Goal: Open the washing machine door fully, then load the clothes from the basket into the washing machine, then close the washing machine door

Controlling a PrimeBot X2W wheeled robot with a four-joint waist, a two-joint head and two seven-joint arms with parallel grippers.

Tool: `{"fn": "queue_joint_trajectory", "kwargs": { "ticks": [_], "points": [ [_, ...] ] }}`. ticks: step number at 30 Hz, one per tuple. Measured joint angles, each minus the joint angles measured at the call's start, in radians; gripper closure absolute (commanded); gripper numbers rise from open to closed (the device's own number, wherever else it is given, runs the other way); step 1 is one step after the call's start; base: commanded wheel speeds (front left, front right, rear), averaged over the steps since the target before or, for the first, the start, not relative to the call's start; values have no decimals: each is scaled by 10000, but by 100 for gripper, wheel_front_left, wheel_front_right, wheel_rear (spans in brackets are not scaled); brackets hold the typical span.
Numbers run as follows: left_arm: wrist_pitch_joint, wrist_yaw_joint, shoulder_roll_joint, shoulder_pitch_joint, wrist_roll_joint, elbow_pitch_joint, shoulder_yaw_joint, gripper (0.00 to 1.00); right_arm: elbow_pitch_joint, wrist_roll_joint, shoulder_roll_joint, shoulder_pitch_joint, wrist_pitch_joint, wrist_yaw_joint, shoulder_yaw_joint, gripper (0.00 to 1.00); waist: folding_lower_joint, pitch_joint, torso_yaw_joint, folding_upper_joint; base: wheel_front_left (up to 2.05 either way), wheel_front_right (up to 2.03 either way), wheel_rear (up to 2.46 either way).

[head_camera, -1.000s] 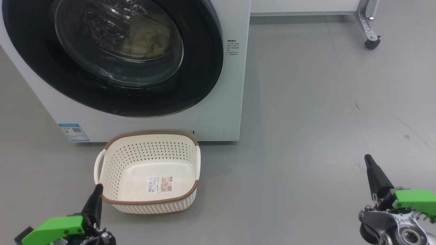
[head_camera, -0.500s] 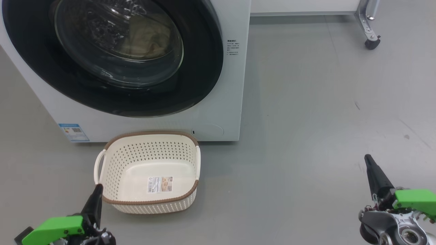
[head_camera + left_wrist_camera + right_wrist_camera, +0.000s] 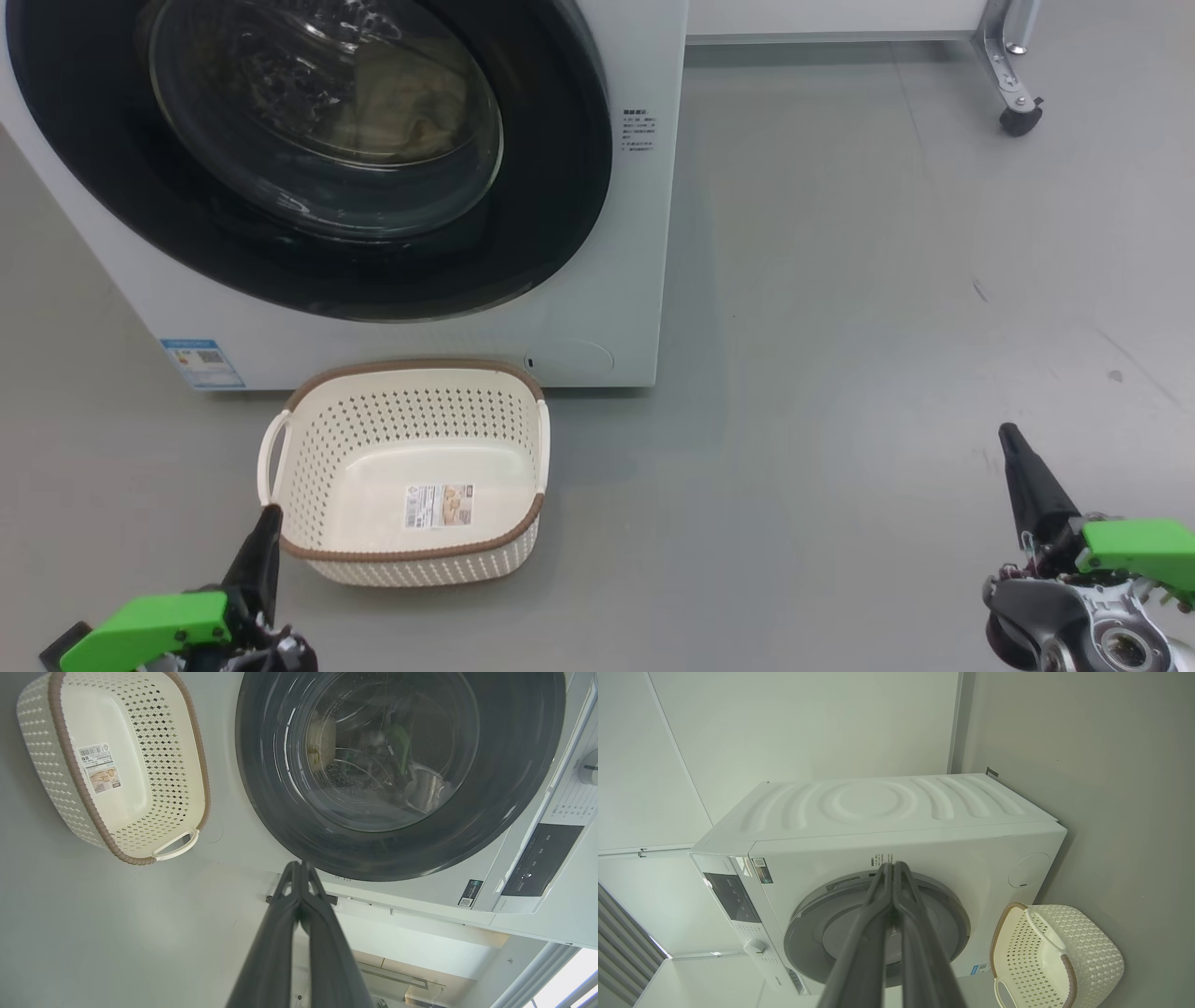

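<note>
Basket (image 3: pixel 429 567) just beside left claw (image 3: pixel 269 515)

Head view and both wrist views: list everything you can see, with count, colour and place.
washing machine: one, white, upper left of head view.
washing machine door: one, black rim, clear glass, shut.
clothes: count unclear, pale cream, behind the door glass.
basket: one, cream, brown rim, on the floor before the machine, no clothes inside.
label: one, white, basket bottom.
blue sticker: one, machine's lower front corner.
caster: one, black, upper right.
left tool: one, dark, shut, lower left near the basket.
right tool: one, dark, shut, lower right.
</note>
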Motion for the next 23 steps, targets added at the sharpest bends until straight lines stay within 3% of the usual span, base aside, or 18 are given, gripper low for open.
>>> {"fn": "queue_joint_trajectory", "kwargs": {
  "ticks": [23],
  "points": [
    [12, 0, -8, 0, 2, 0, 10, 100, 0, 0, 0, 0, 0, 0, -2, 100, 0, 0, 0, 0, 0, 0, 0]
  ]
}}
